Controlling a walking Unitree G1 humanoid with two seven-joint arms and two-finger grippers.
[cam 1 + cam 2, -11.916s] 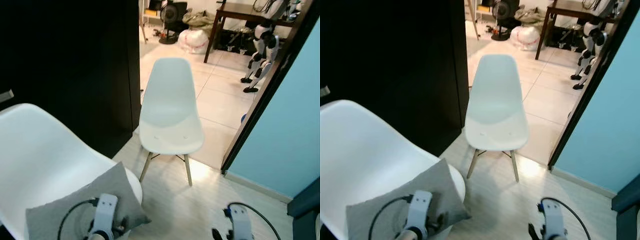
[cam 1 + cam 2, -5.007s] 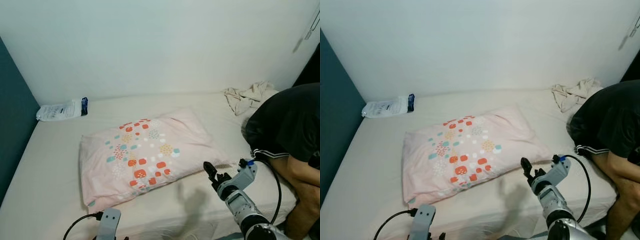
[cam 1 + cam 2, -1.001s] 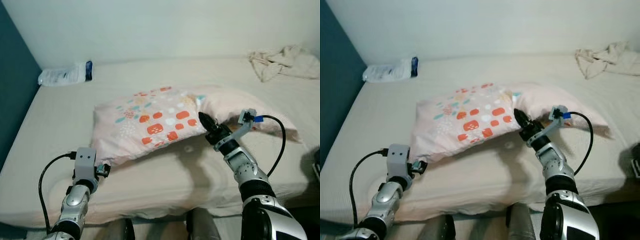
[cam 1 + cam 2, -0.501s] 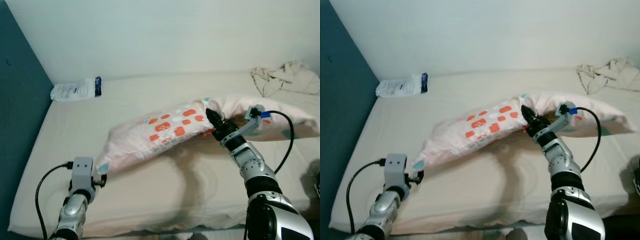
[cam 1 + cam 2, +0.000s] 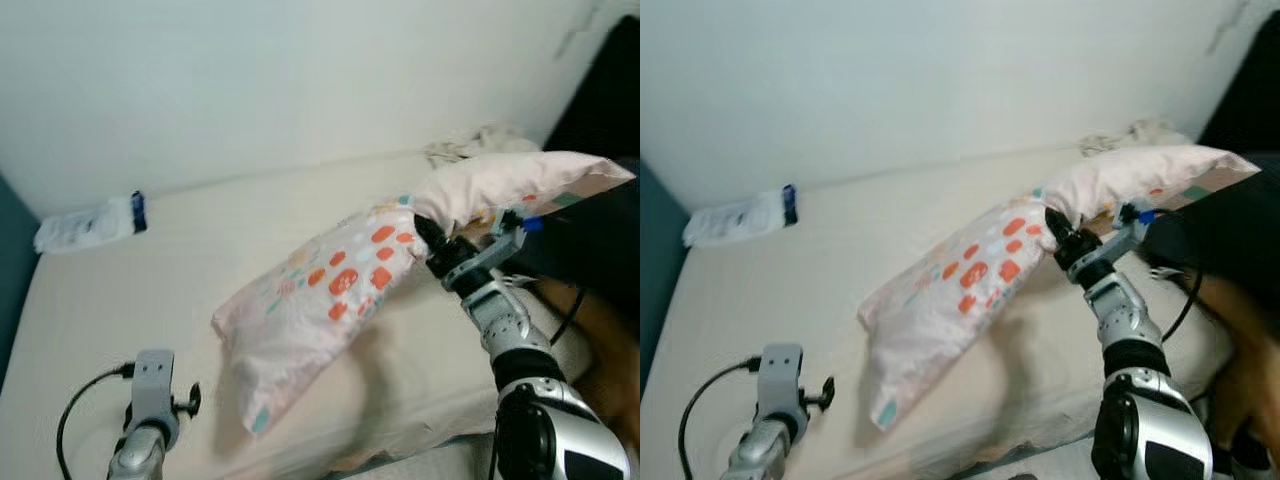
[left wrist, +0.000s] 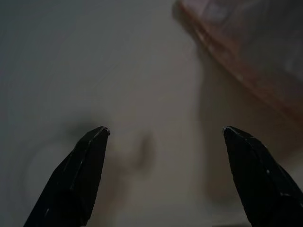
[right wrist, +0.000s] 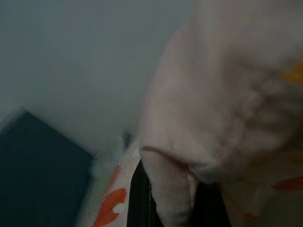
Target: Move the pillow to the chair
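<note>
- The pillow [image 5: 350, 290] is soft pink fabric printed with orange, teal and white dots. It is pinched near its middle and folds over the grip: the printed half sags down toward the near edge of the bed [image 5: 150, 290], the plain pink half bulges up and out past the bed's right edge.
- I see my right gripper [image 5: 428, 240] clamped on the pillow at that fold, its black fingers buried in the cloth. In the right wrist view a pleat of fabric [image 7: 168, 189] sits squeezed between the dark fingers.
- My right arm rises from the lower right, silver forearm angled up and inward, wrist cocked toward the wall, a black cable looping beside it.
- My left gripper [image 6: 165, 132] hovers over the mattress near the bed's near-left corner, fingers spread wide and holding nothing, with the pillow's lower edge just beyond it.
- The mattress is a smooth cream sheet, slightly dimpled.
- A white plastic packet [image 5: 85, 225] with a dark end lies at the far-left edge by the wall.
- A crumpled beige cloth [image 5: 475, 143] lies at the far-right corner.
- A person in dark clothing [image 5: 1230, 250] is at the bed's right edge.
</note>
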